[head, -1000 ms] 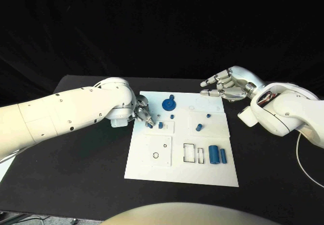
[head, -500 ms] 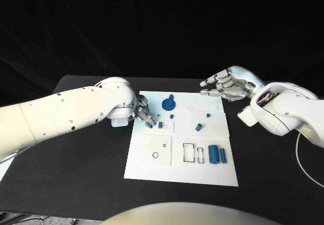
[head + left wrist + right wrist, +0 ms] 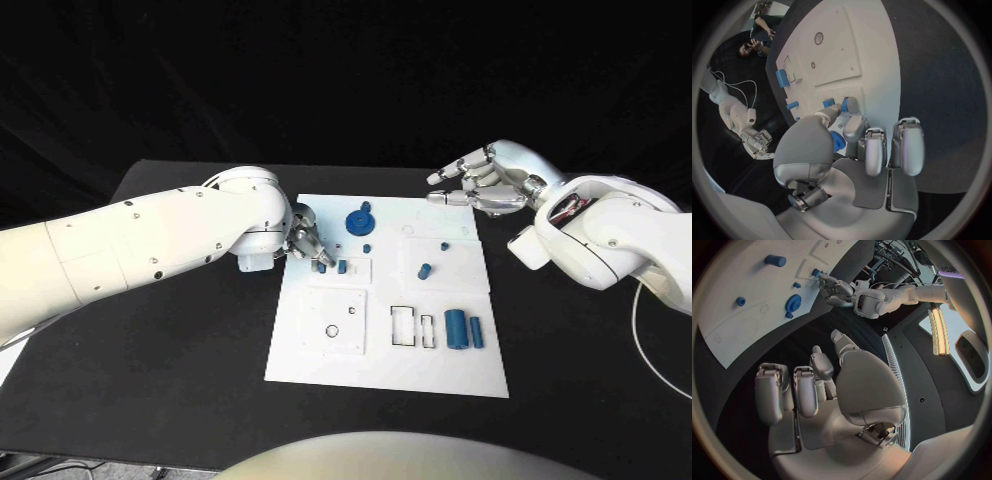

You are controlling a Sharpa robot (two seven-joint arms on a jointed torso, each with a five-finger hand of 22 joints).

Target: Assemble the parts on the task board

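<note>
The left hand point(image 3: 306, 245) sits at the task board's point(image 3: 389, 375) left edge near its far corner, its fingertips bunched around a small blue part point(image 3: 837, 142); the fingers hide most of that piece, so it seems pinched rather than merely touched, and its shape cannot be made out. Just beside those fingertips a small blue peg point(image 3: 342, 266) stands in the board. The white board lies in the middle of the black tabletop point(image 3: 173, 400), with black cloth behind it. On the board, going rightward, I count one blue gear point(image 3: 361, 219) near the far edge, several small studs point(image 3: 369, 247), one tilted short peg point(image 3: 426, 270), and two blue cylinders point(image 3: 457, 328) side by side toward the right edge. The right hand point(image 3: 482, 183) hovers over the board's far right corner, fingers loosely curled and apart, holding nothing.
</note>
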